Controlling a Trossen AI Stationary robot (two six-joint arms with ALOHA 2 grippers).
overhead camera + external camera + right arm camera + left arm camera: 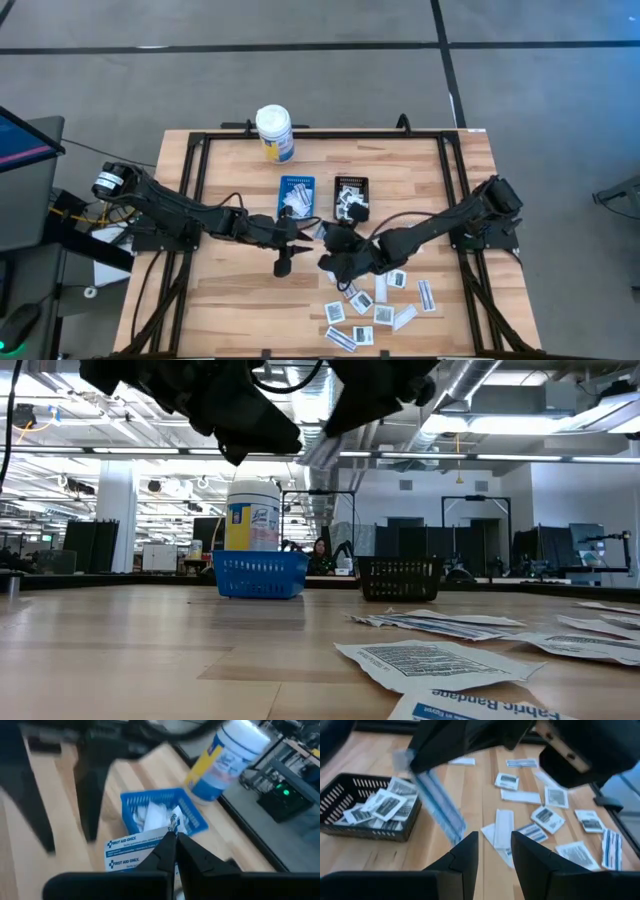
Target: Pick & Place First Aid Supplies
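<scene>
The wooden table [240, 300] carries everything, framed by a black rail. On it, both dark arms reach toward the middle from opposite sides. The left arm comes in from the left edge, and its left gripper [284, 262] points mostly sideways, to the right, over bare wood near the table's centre, its two fingers [465, 857] standing apart with nothing between them. The right arm comes in from the right edge; the right gripper [172, 845] sits close beside the left one, just in front of the two trays, its jaws pinched together on a narrow white bandage packet [137, 851] printed in blue, held above the table.

At the far edge stands a white wipes canister [274, 133] with a yellow label. In front of it sit a small blue basket [297, 194] and, just to its right, a small black basket [351, 197]; both hold white packets, the black one several squarish ones [387, 805].

The remaining loose packets [385, 300] lie scattered flat on the wood toward the near right of the table, squarish ones with grey print mixed with narrow strips, some overlapping.
</scene>
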